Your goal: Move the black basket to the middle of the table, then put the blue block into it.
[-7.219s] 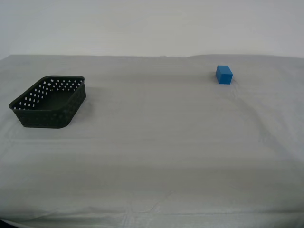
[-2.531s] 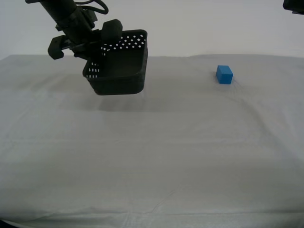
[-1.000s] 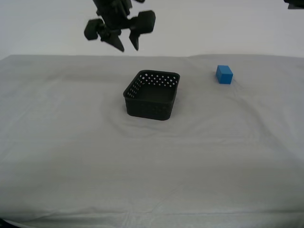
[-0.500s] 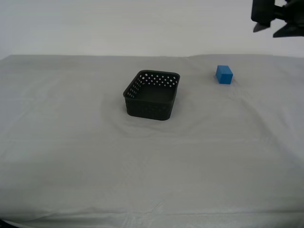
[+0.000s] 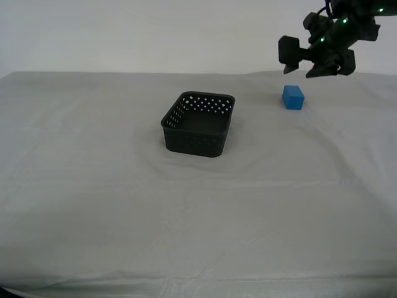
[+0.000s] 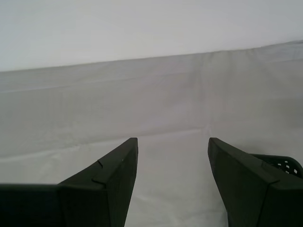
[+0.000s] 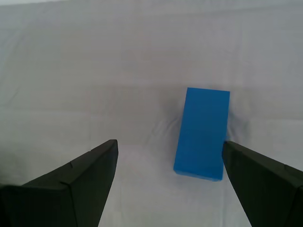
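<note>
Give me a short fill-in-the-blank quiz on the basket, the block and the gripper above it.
1. The black basket holds ____.
2. The blue block lies on the exterior view's ____ of the basket.
3. My first gripper hangs over the block with its jaws ____.

Missing words: nothing; right; open.

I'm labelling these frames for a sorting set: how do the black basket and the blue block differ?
The black basket is black, hollow and open-topped, with perforated sides; the blue block is a solid bright blue cuboid with plain faces. The basket is several times bigger than the block. The basket sits near the table's middle with no gripper near it; the block lies farther back, toward the exterior view's right, just below my first gripper. Both rest on the pale cloth, ungripped.
</note>
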Controlling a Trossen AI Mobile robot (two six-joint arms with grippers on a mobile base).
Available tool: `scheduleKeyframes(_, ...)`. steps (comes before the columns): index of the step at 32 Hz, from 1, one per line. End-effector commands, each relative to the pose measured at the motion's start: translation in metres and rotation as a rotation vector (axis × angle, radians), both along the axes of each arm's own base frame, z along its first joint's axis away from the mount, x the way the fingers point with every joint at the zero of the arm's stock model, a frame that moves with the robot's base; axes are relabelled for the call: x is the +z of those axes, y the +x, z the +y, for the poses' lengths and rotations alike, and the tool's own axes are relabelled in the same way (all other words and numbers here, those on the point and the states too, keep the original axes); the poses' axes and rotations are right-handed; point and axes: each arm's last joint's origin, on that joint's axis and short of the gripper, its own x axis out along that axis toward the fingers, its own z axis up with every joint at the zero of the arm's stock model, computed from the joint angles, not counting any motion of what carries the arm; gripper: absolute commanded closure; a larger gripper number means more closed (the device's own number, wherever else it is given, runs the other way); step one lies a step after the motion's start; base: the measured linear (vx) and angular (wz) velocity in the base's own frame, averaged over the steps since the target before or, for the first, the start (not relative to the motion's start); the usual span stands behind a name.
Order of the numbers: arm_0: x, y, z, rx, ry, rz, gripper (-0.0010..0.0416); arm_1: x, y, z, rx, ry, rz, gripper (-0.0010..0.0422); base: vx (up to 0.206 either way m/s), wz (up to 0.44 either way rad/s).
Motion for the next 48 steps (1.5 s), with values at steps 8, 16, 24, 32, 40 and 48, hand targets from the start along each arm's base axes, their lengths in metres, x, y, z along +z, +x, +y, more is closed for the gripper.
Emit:
scheduleKeyframes(8,-0.026,0.028,0.002,-0.020,-0.095,0.012,0.0103,-0.001,0.000,0.003,0.003,0.009,0.008,0.0213,0.000,0.000)
scheduleKeyframes(16,-0.047,0.028,0.001,-0.034,-0.157,0.044,0.0094,-0.001,0.001,0.003,-0.012,-0.008,0.007,0.0213,0.000,0.000)
scheduleKeyframes(24,-0.063,0.033,0.001,-0.051,-0.176,0.052,0.0091,0.000,0.001,0.003,-0.014,-0.012,0.005,0.0213,0.000,0.000)
scheduleKeyframes(32,-0.072,0.036,0.001,-0.079,-0.196,0.049,0.0117,0.000,0.001,0.003,-0.015,-0.012,0.007,0.0213,0.000,0.000)
scheduleKeyframes(40,-0.073,0.035,0.001,-0.081,-0.193,0.057,0.0260,0.000,0.001,0.003,-0.015,-0.013,0.006,0.0213,0.000,0.000)
scheduleKeyframes(48,-0.055,0.034,0.004,-0.021,-0.132,0.040,0.0408,0.000,0.001,0.003,-0.022,-0.020,0.003,0.0213,0.000,0.000)
